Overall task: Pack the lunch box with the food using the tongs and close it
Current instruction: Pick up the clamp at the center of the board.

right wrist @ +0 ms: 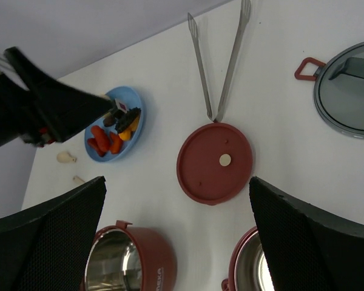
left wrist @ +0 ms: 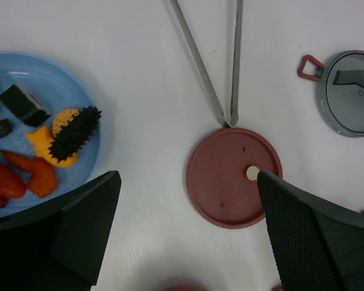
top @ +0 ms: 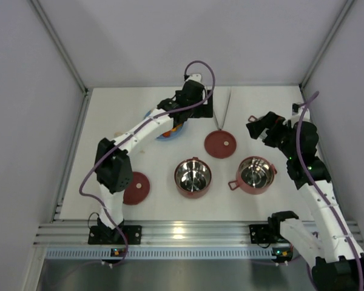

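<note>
While the left hand [left wrist: 185, 180] and right hand [right wrist: 177, 182] hang open, the thin silver metal tongs [left wrist: 229, 115], lying flat, may skid from a shallow pinch.

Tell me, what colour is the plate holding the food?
The plate is light blue, clearest in the left wrist view.
</note>
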Tool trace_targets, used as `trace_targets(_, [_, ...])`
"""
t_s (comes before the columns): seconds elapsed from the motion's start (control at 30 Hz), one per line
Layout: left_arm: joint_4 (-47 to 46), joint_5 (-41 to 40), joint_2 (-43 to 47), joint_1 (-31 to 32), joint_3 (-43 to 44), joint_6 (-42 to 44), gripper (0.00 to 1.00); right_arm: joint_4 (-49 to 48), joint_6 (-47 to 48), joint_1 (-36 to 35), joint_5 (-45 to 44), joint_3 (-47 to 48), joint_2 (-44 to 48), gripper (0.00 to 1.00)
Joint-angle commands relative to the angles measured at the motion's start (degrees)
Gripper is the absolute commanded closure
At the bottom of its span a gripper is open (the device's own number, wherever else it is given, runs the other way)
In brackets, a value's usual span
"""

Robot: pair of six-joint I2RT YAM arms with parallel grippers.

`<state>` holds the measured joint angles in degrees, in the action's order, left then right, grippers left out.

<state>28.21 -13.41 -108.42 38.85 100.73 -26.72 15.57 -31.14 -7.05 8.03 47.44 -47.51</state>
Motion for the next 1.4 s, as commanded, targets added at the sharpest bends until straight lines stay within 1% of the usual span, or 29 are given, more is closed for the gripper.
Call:
trace_targets(0.0, [-1.1,-2.0,-8.7,1.4,12.0,-1.8,0.01,3.8,-0.4,0.7,-0.7,3.5,3.5,0.01])
trace_targets(0.07, [0.7,-2.2,-13.4,2.1,17.2,-1.8,0.01,5.5,-0.2,0.8,-0.6,4.2,4.2,0.0])
trace_targets(0.1, [1.0,-2.3,-17.6,2.2,21.3,-1.9,0.01,6.1,0.0,0.7,-0.8,4.6,4.9,0.01])
trace_targets(0.2, [0.4,-3.1,-23.2,3.1,26.1,-1.5,0.01,8.0,0.7,0.7,-1.4,5.6,6.2,0.01])
trace_targets(0.37, [-5.0,-3.8,-29.0,3.4,27.5,-1.8,0.01,9.6,1.4,0.7,-1.8,6.0,7.2,0.01])
trace_targets(0.53, [-10.6,-4.5,-33.2,4.7,27.7,0.0,0.01,10.7,1.8,0.8,-2.1,5.6,7.9,0.01])
trace_targets(0.7, [-12.1,-7.1,-36.9,5.9,30.5,0.4,0.01,11.3,2.2,0.7,-2.9,5.3,8.7,0.01])
trace_targets(0.87, [-13.9,-8.8,-39.5,6.1,31.3,-0.7,0.01,11.8,2.4,0.8,-3.1,5.1,9.0,0.0])
trace_targets(1.07, [-15.8,-12.5,-41.7,6.8,32.4,-0.4,0.01,11.4,2.4,0.8,-3.0,4.3,10.2,0.0])
trace_targets(1.37, [-17.4,-15.5,-44.5,7.0,34.3,-0.6,0.01,10.8,2.4,0.7,-2.7,3.3,11.2,0.01])
